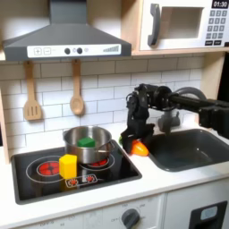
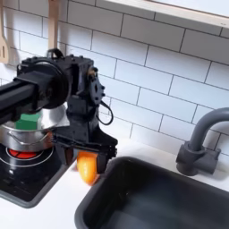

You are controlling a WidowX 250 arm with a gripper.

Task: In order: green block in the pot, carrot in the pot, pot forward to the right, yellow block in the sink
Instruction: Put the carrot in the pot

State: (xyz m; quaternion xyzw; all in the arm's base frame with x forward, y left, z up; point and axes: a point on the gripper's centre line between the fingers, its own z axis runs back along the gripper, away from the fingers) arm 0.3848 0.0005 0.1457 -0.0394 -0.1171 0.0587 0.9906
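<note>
The silver pot stands on the stovetop with the green block inside it. On the stovetop's front part, left of the pot in the first exterior view, sits the yellow block. My gripper points down over the counter strip between the stove and the sink. It is open around the orange carrot, which sits just at counter height with its lower end showing below the fingers.
The black stovetop has red rings. A dark faucet rises behind the sink. A wooden spatula and spoon hang on the tiled wall, under a range hood and microwave.
</note>
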